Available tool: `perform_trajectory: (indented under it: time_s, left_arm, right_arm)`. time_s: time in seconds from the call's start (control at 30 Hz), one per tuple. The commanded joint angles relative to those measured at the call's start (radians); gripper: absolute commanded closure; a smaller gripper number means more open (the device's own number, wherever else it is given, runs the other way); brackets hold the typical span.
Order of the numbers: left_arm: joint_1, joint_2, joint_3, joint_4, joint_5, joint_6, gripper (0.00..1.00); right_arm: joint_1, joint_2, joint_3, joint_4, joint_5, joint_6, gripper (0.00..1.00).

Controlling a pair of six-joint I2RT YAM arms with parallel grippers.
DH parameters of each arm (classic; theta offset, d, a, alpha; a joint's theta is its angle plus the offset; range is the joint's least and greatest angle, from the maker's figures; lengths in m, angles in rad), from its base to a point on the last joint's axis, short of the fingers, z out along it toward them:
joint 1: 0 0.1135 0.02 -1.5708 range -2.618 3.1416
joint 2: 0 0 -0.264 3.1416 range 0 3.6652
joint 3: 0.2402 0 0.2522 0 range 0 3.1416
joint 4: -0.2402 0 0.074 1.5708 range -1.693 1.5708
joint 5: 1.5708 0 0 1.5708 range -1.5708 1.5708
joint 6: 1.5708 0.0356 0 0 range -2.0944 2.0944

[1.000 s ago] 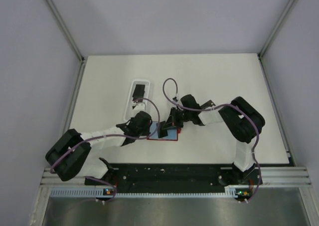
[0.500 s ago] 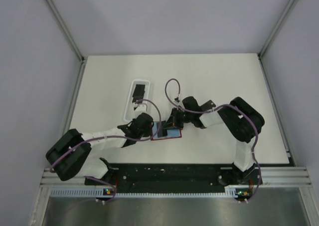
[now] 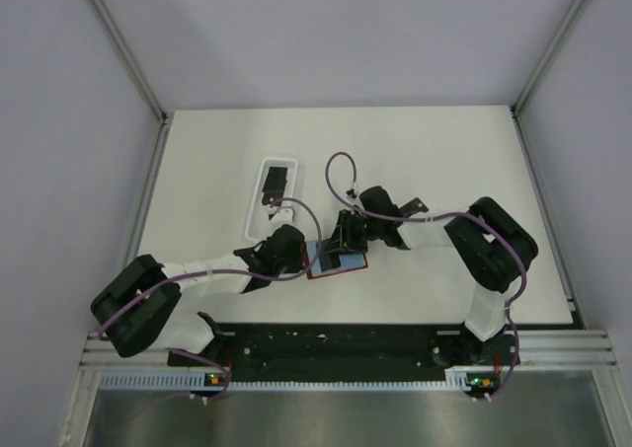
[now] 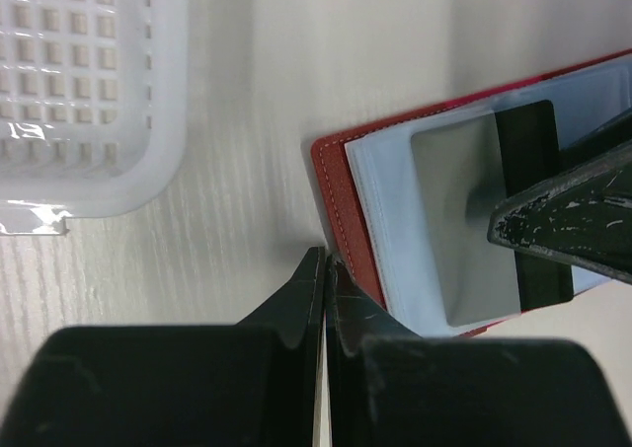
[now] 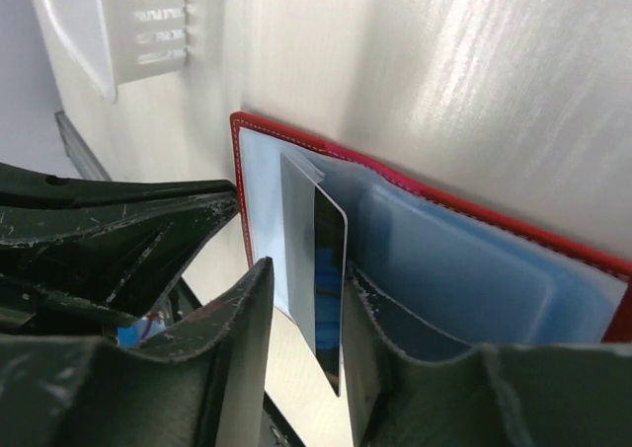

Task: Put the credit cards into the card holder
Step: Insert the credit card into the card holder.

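The step in hand looks like seating one credit card [image 4: 531, 141] in a clear sleeve of the card holder [image 3: 336, 261]. The holder lies spread open on the surface [image 3: 444, 151], pale blue inside up. The card sits part-way into a sleeve on the holder's inner page, between the fingers of the right gripper [image 5: 306, 269]. Those fingers are parted with a visible gap, so the card seems released rather than pinched. The left gripper [image 4: 324, 261] has its fingers clenched together on nothing, their tips at the holder's red corner edge. They may be pinning it down, but I cannot tell whether they actually press it. Next, I judge, the card needs a push deeper along the sleeve while the holder is kept from sliding. A white tray [image 4: 89, 92] lies near the holder's far-left side, with a dark item in it, perhaps another card.
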Motion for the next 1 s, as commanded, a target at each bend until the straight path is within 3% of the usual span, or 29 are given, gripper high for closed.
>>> perform_trajectory:
  time_s: [0.0,0.33,0.97]
  left_arm:
    - [-0.011,0.026,-0.024,-0.019,0.060,-0.019,1.00]
    - [-0.011,0.040,-0.015,-0.014,0.070,-0.013,1.00]
    - [-0.011,0.046,-0.004,-0.014,0.083,-0.007,1.00]
  right_arm:
    - [0.015,-0.075,0.072,-0.218,0.126,-0.121,0.65]
    - [0.026,-0.138,0.128,-0.407,0.236,-0.184,0.56]
    - [0.026,-0.222,0.220,-0.685,0.443,-0.327,0.55]
